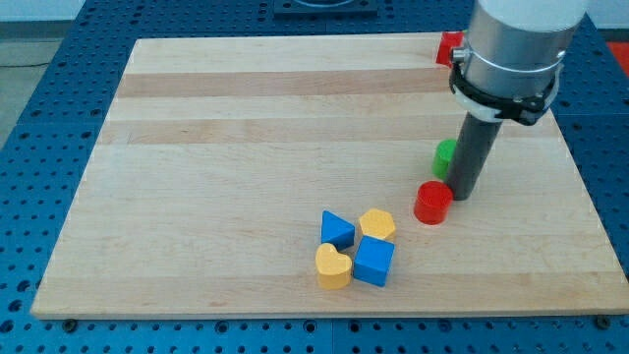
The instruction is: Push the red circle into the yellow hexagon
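The red circle lies on the wooden board, right of centre. The yellow hexagon lies down and to the left of it, a short gap away. My tip rests on the board right against the red circle's right side. The rod rises from there to the grey arm at the view's top right.
A blue triangle, a yellow heart and a blue cube cluster around the yellow hexagon. A green block sits just behind the rod, partly hidden. A red block lies at the board's top right edge, partly hidden by the arm.
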{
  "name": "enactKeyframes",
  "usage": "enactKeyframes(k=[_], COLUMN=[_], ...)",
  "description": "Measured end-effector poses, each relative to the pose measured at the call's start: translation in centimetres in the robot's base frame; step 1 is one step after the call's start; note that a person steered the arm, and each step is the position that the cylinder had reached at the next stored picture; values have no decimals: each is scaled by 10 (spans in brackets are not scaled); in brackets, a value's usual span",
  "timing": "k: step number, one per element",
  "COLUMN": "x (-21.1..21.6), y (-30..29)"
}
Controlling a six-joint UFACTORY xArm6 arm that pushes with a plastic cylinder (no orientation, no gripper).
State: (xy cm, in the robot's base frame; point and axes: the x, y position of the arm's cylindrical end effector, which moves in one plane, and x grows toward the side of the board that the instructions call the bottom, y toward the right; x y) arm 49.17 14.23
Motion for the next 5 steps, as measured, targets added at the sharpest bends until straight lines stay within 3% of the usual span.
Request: enactKeyframes(k=[3,5], x=[3,38], y=[-37,7])
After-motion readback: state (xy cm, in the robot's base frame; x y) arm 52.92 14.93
